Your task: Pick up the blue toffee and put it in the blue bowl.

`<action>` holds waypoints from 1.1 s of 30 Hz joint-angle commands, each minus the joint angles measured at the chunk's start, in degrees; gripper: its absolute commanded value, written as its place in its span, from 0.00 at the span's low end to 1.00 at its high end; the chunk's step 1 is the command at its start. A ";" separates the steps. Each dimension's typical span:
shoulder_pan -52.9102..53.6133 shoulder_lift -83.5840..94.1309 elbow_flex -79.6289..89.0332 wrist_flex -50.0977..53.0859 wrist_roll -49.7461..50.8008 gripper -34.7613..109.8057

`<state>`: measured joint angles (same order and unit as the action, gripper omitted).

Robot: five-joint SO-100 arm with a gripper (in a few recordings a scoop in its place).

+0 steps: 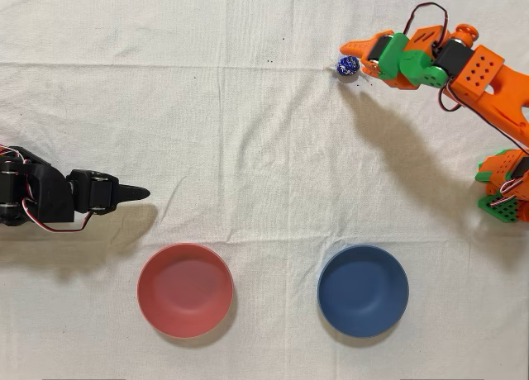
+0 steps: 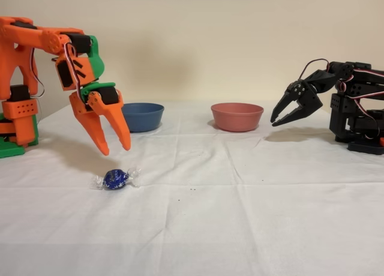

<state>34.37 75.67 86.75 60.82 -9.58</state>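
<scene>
The blue toffee (image 1: 348, 65) lies on the white cloth at the far right in the overhead view; in the fixed view the toffee (image 2: 115, 179) rests near the front left, its clear twisted ends sticking out. My orange gripper (image 2: 116, 150) hangs just above it, fingers pointing down, open with a narrow gap and nothing between them. From overhead the gripper (image 1: 351, 56) sits right beside the candy. The blue bowl (image 1: 363, 290) stands empty at the near right in the overhead view, and the same bowl (image 2: 142, 116) shows behind the gripper in the fixed view.
A red bowl (image 1: 184, 289) of the same size sits left of the blue one, at centre back (image 2: 237, 116) in the fixed view. The idle black arm (image 1: 58, 198) stands at the overhead view's left edge. Wrinkled white cloth covers the table.
</scene>
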 commanded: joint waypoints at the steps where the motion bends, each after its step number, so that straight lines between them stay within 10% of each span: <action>1: 2.37 0.97 -3.52 0.79 -0.97 0.47; 33: 1.76 -11.25 -9.93 -1.93 8.96 0.45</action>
<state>35.86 62.58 79.63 59.50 -0.44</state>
